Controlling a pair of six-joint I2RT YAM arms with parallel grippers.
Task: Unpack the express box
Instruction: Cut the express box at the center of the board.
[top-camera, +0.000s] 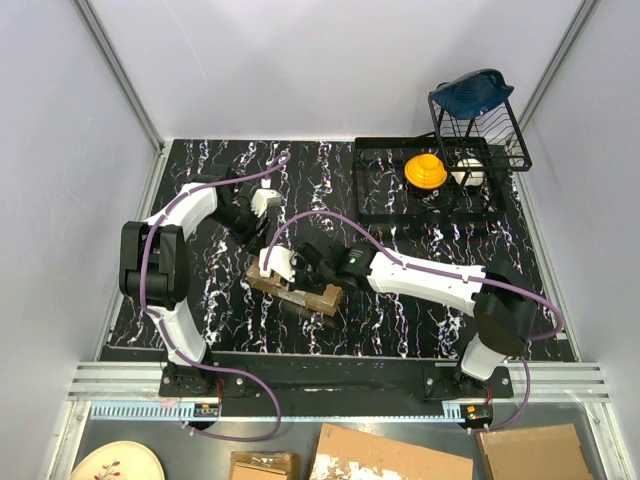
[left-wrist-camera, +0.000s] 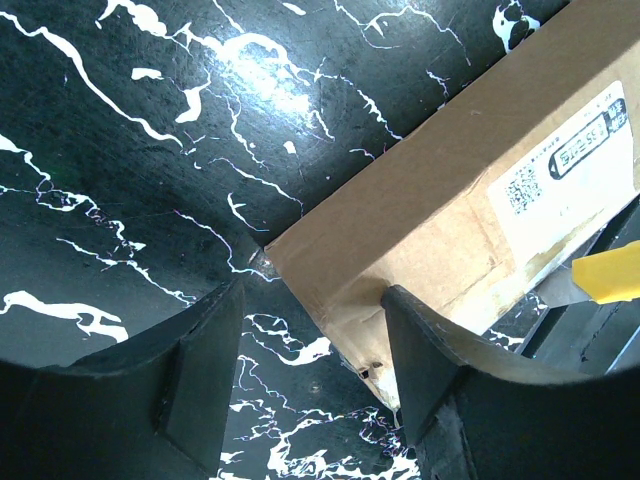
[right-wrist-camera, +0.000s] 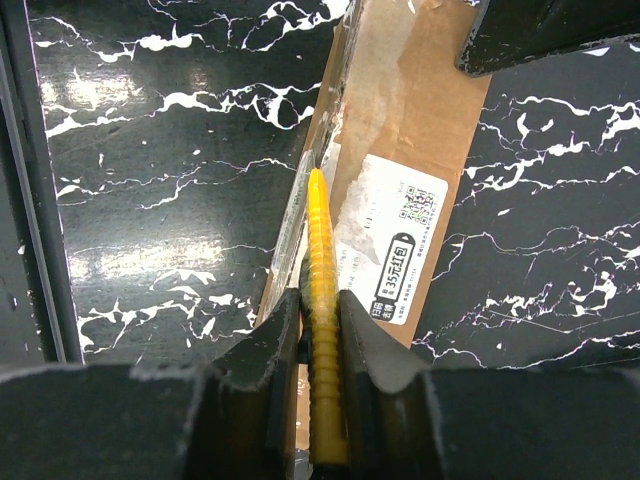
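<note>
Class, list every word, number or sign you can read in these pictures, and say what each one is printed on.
"35" followed by Chinese characters, possibly "元红包", white on a black bar: on the white shipping label of the express box.
QR code: on the same label, a sign and not readable text.
Fine print on the label: too small to read.
Utility knife: no text visible.
</note>
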